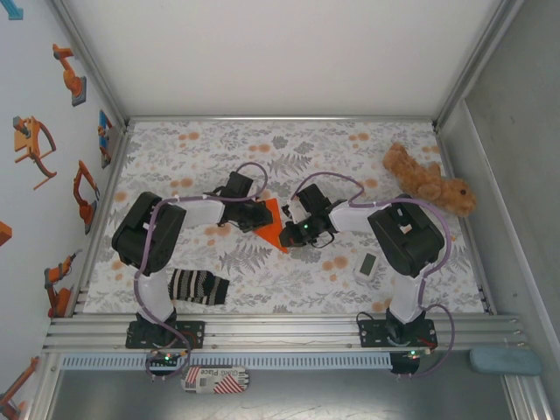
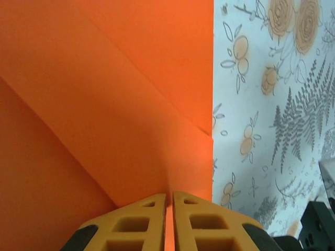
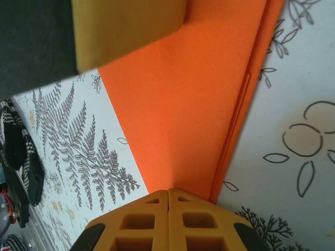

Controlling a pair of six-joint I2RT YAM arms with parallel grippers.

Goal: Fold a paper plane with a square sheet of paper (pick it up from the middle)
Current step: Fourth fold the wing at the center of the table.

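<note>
both arms bend inward over the table [image 1: 350, 149]; left end effector [image 2: 169, 196] is slightly open over the folded orange paper and right end effector [image 3: 168, 191] pinches it at an edge. a striped tag [image 1: 214, 379] reads "place".

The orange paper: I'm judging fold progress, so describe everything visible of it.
The orange paper is thin, plain and matte, folded into a pointed triangular shape with layered flaps and straight diagonal creases. It sits mid-table over the floral tablecloth, between both arms. The left fingers are slightly open over it and the right fingers are shut on an edge of it.
</note>
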